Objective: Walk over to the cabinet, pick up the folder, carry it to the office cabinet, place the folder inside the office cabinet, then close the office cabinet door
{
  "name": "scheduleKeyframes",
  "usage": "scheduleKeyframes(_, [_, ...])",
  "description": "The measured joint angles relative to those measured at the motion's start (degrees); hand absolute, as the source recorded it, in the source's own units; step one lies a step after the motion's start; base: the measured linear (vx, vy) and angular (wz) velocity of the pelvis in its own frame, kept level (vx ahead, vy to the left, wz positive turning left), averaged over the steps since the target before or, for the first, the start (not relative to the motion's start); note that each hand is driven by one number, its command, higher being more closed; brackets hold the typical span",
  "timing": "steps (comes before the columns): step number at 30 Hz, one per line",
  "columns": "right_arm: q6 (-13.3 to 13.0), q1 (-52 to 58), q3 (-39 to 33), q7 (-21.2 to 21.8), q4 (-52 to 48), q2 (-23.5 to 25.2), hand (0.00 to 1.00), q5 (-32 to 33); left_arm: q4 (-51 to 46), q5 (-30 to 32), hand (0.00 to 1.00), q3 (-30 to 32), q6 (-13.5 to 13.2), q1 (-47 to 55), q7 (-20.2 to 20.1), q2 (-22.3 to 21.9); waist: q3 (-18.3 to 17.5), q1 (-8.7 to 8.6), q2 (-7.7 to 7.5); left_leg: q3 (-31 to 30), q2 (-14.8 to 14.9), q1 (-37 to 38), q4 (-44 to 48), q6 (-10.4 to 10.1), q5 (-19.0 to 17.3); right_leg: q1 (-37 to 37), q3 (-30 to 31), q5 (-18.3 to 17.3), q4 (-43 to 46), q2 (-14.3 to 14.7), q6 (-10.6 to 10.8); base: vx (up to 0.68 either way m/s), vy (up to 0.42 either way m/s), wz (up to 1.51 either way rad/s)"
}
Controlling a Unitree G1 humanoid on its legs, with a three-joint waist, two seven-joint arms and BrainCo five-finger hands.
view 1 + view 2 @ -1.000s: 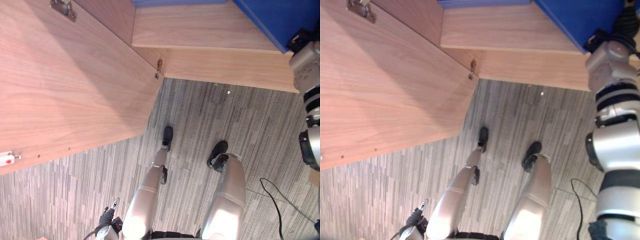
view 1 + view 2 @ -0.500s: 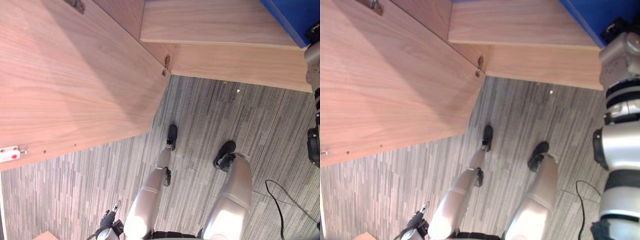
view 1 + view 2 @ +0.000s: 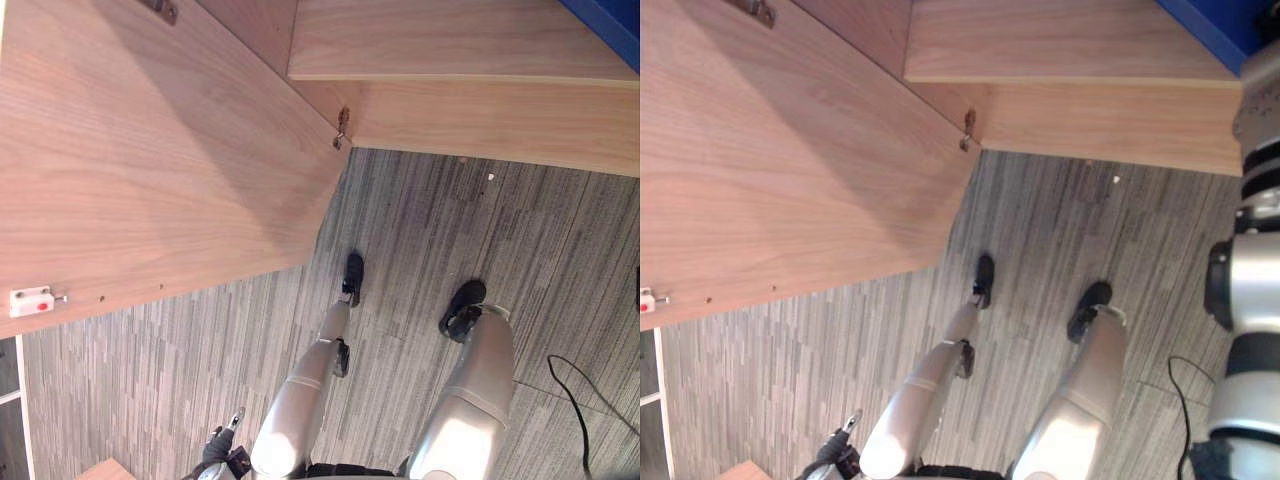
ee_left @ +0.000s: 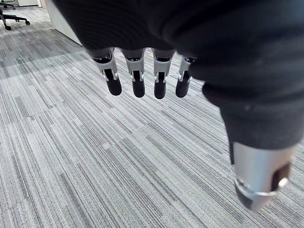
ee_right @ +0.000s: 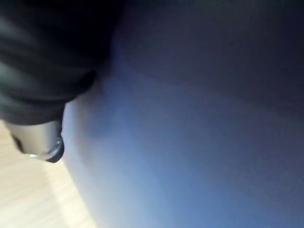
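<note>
We look down past the light wooden cabinet door (image 3: 150,170), which stands swung open, its small metal hinge (image 3: 342,128) at the corner where it meets the cabinet. Compared with a second ago the whole scene has slid across both eye views, so our head has moved, not the furniture. A white catch with a red spot (image 3: 32,300) has come fully into sight at the door's free edge.

The flat blue folder (image 3: 612,22) now shows as a mere corner over the pale wooden shelf (image 3: 450,40), well apart from the door, beyond its hinge. More of the shelf lies bare than before. In the right wrist view the folder's blue face sits close against our right hand (image 5: 40,142), thumb beside it. The fingers are hidden, so we cannot tell whether the hand grips the folder or merely rests on it.

Our left hand (image 4: 159,85) hangs empty, fingers loose and straight, above the grey striped carpet (image 3: 150,380) that runs under the door. We judge the folder is going inside, so placing is nearly done. Letting go and shutting the door remain, and the left hand is free for that.
</note>
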Motion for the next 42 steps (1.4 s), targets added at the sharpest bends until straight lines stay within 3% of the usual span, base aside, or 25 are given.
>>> scheduleKeyframes(6, [-1.2, 0.0, -0.7, 5.8, -3.3, -0.8, 0.0, -2.2, 0.6, 0.0, 0.0, 1.6, 0.0, 0.0, -1.4, -0.2, 0.0, 0.13, 0.0, 0.4, 0.3, 0.7, 0.1, -0.1, 0.0, 1.4, -0.6, -0.1, -0.7, 0.0, 0.3, -0.01, -0.132, -0.01])
scheduleKeyframes(10, [-1.0, 0.0, 3.9, 11.5, -7.1, -2.0, 0.0, -4.7, 0.9, 0.1, 0.0, 1.7, -0.1, 0.0, -3.5, -0.1, 0.0, 0.47, 0.01, 0.8, 0.6, 1.3, 0.1, 0.0, 0.4, 2.2, -0.7, 0.0, -1.2, 0.4, 0.1, 0.02, -0.138, -0.07])
scheduleKeyframes(24, [4.6, -1.8, 20.5, 23.8, -7.4, -5.8, 0.0, -14.0, 3.2, 3.0, 0.0, 1.9, -0.1, -0.3, -9.0, 0.8, -1.5, 0.56, -0.69, 1.8, 1.8, 4.1, 0.1, 0.0, 1.3, 5.9, -1.3, 0.0, -3.1, 1.8, 0.4, 0.01, -0.144, -0.07])
scheduleKeyframes(27, [4.7, -1.8, 21.8, 24.7, -7.2, -5.8, 0.0, -15.8, 3.3, 3.7, 0.0, 1.9, -0.1, -0.4, -9.9, 1.3, -1.9, 0.63, -1.43, 1.9, 1.9, 4.2, 0.1, 0.1, 1.3, 6.1, -1.3, 0.0, -3.3, 1.9, 0.4, 0.01, -0.141, -0.03])
scheduleKeyframes(42, [5.0, -1.6, 21.7, 23.0, -0.2, -3.8, 0.0, -15.1, 4.0, 4.0, 0.0, 2.9, -0.1, -1.0, -10.0, 1.1, -1.9, 0.83, -1.51, 3.0, 2.7, 5.3, 0.1, 0.7, 0.8, 7.7, -1.6, 0.3, -4.8, 3.1, 0.6, 0.01, -0.144, -0.04])
